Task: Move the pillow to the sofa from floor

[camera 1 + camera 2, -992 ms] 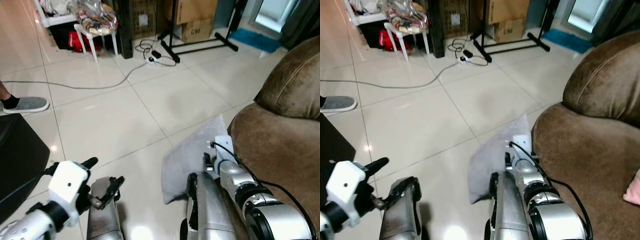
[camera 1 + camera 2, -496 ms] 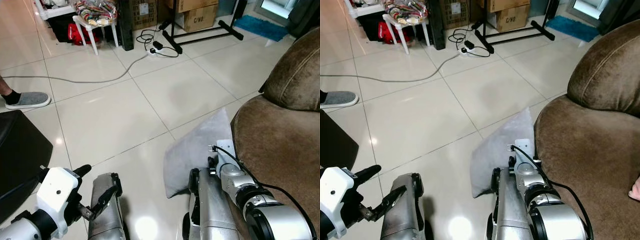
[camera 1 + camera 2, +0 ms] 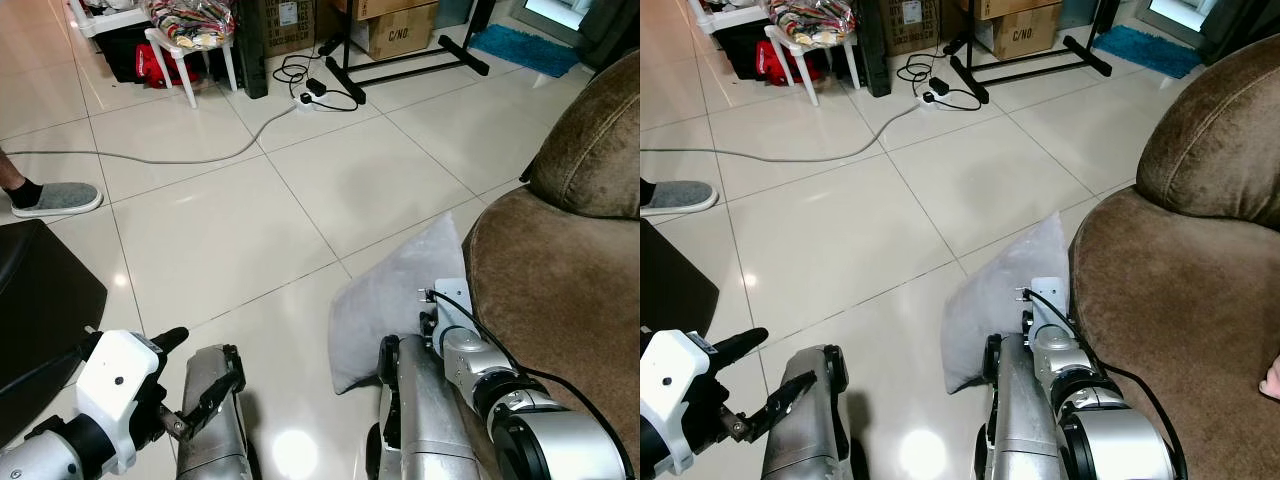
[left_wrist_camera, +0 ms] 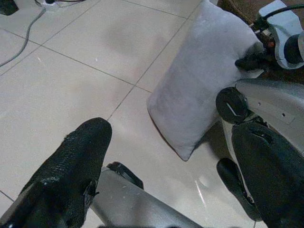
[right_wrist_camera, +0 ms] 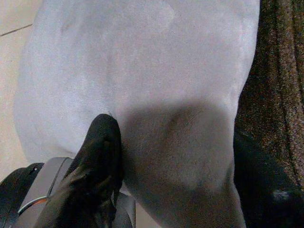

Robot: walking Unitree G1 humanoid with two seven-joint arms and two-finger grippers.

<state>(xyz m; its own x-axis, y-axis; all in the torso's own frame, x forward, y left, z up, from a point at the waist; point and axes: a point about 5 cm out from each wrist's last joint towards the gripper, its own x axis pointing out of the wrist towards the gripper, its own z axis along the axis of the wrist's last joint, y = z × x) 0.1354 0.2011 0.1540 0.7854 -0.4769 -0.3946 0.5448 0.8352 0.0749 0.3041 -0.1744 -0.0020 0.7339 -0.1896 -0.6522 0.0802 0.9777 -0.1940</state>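
A grey pillow stands on the tiled floor, leaning against the front of the brown sofa. My right gripper is open and pressed up to the pillow's lower part, one finger on each side of it. In the left eye view the right wrist sits low between pillow and sofa. My left gripper hangs open over bare tiles to the left of the pillow, nothing between its fingers. The pillow lies ahead of it.
A person's foot in a grey slipper is at the far left. A grey cable runs across the tiles to a power strip. A white stool, boxes and a black stand line the back. A black object sits at my left.
The camera has shifted, so the whole scene sits a little differently. My left gripper has stayed at about the same height. The right gripper stays at the pillow.
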